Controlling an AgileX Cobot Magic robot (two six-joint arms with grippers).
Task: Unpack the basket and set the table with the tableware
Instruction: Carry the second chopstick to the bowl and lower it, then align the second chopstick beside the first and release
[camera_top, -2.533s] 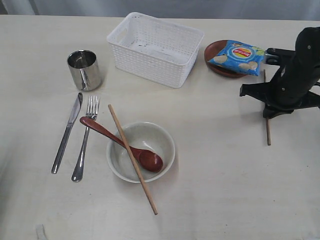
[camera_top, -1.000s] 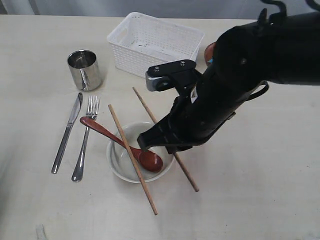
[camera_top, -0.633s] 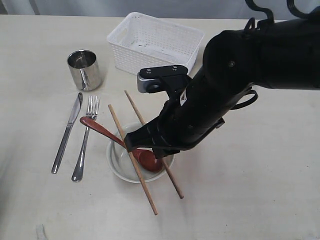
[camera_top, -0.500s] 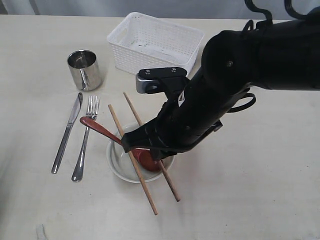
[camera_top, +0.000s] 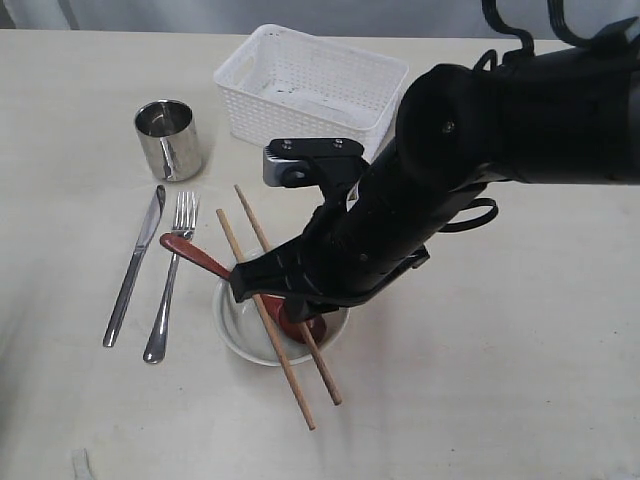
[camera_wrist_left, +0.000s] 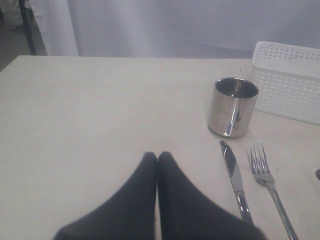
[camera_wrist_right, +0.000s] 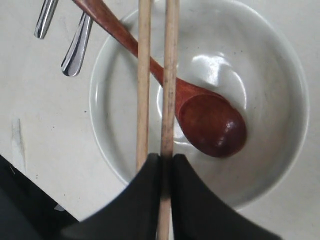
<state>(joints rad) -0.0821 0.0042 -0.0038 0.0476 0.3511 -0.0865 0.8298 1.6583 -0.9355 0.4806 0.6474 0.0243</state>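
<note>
The right gripper hangs over the pale speckled ceramic bowl. Its two black fingers are drawn narrow and pinch one thin wooden chopstick, which runs straight out from between the tips across the bowl's mouth. A second wooden chopstick lies just beside it and parallel. It rests across the bowl and passes under one finger, not between the pair. Whether the held chopstick touches the rim cannot be told.

Beneath both sticks the reddish-brown wooden spoon sits with its head in the bowl. Its handle leans out over the rim toward the steel fork and the steel knife, which lie side by side on the pale beige wood-grain table.

In the exterior view the right arm reaches in from the right, across the middle. The shiny steel cup stands upright beyond the knife and fork. The white perforated plastic basket sits farther back, well apart from the bowl.

The left gripper is held well above bare table near the knife. Its black fingers are pressed together tip to tip with nothing between them.
</note>
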